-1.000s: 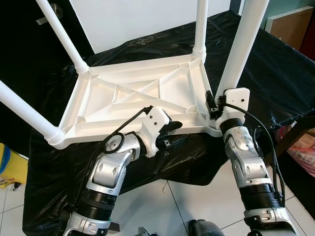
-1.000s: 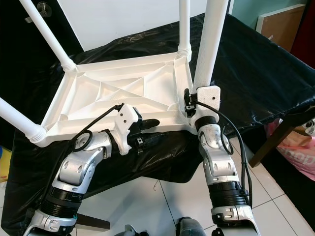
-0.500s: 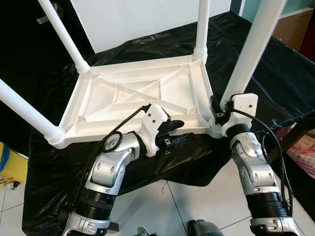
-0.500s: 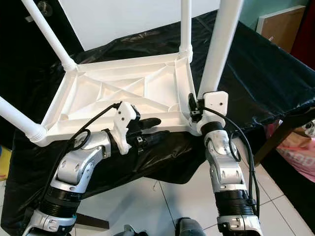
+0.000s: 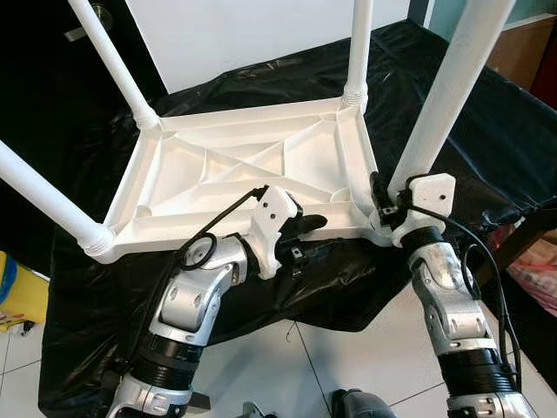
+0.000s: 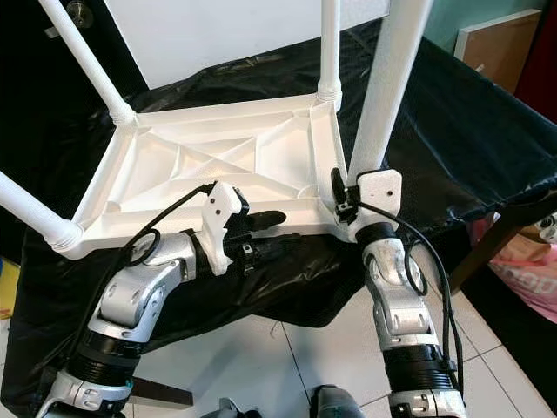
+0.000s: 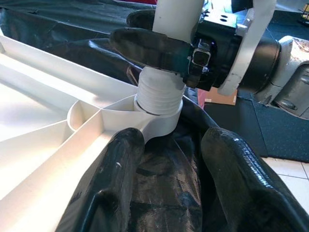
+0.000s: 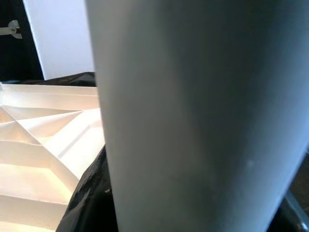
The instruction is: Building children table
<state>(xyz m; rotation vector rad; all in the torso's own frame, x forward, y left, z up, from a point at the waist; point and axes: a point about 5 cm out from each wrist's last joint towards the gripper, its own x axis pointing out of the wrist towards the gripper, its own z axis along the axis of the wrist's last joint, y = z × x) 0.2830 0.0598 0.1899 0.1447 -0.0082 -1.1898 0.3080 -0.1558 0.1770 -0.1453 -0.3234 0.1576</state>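
A white plastic table top lies upside down on a black-draped table. Three white legs stand in its far left, near left and far right corners. My right gripper is shut on a fourth white leg, just above the leg's ribbed end, which sits at the near right corner socket. The leg leans away to the right. My left gripper is open at the top's front rim, with one finger against the rim and black cloth between the two.
A white panel stands behind the table. A yellow object sits on the tiled floor at left. At right are a brown board, a dark wooden leg and a pink bag.
My right gripper has shifted to the right and slightly down with the leg, and the leg now leans further right. The left arm has stayed where it was.
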